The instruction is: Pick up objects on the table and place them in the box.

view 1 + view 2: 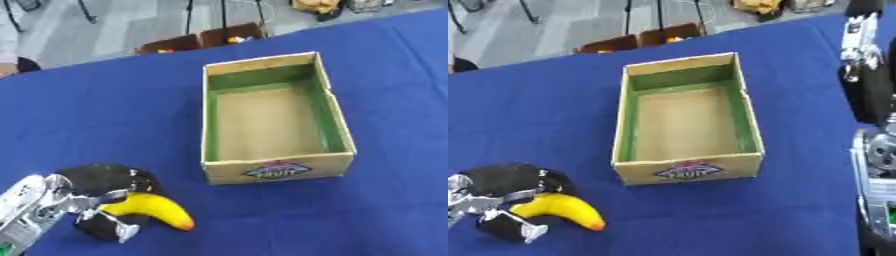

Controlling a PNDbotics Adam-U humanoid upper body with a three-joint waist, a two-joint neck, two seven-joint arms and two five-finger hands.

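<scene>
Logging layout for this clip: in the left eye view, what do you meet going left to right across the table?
Left hand curled round the banana → open box, nothing inside it.

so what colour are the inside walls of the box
Green, above a plain tan cardboard floor; the box shows its inner walls best in the left eye view.
</scene>
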